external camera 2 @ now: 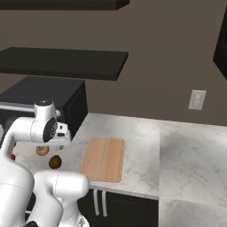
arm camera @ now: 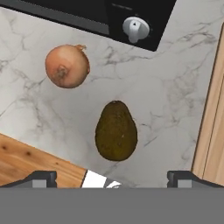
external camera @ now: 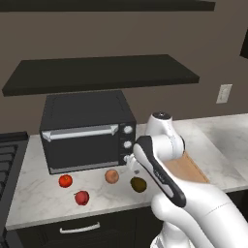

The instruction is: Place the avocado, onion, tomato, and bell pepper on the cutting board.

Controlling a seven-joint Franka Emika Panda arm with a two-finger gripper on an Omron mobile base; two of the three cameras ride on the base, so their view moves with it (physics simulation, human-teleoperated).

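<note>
The dark olive avocado [arm camera: 116, 131] lies on the marble counter straight ahead of my open gripper [arm camera: 113, 177], between the lines of the two fingertips [arm camera: 41, 177]. Nothing is held. The tan onion [arm camera: 67, 65] sits just beyond it to the left. From the left base view, the gripper [external camera: 131, 162] hovers over the avocado [external camera: 138, 184] and onion [external camera: 112, 176]. Further left are the tomato [external camera: 65, 181] and the crimson bell pepper [external camera: 82, 197]. The wooden cutting board [external camera 2: 104, 158] lies bare to the right, partly hidden by my arm in the left base view [external camera: 193, 169].
A black toaster oven [external camera: 87, 131] stands right behind the produce, its knob [arm camera: 135, 28] close to the onion. A stovetop [external camera: 9, 160] borders the counter on the left. The counter's front edge [arm camera: 48, 155] runs close below the avocado. Dark shelves [external camera: 101, 72] hang above.
</note>
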